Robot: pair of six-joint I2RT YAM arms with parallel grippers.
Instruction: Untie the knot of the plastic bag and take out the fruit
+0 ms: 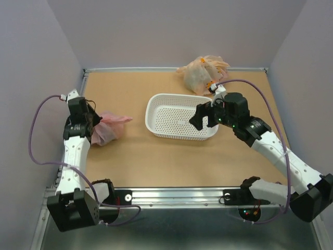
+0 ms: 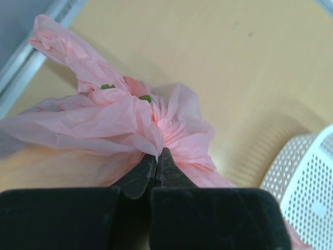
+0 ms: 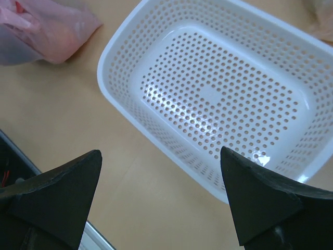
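Found the plastic bag [image 1: 107,128] at the counter's [image 1: 156,161] left. Clamped left pincer [image 2: 157,154] tight on it just beside the knot [image 2: 156,119]; held right pincer [image 3: 160,153] wide over the basket [image 3: 106,78]. Needed a slow sideways tug, no yank.

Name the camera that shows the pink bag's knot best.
Left wrist: the knot sits close up, its folds pinched by the shut left hand. Top external shows only the pink bag, small beside the arm; right wrist just a bag corner.

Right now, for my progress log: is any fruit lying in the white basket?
No, the white basket shows only its bare perforated floor in the right wrist view.
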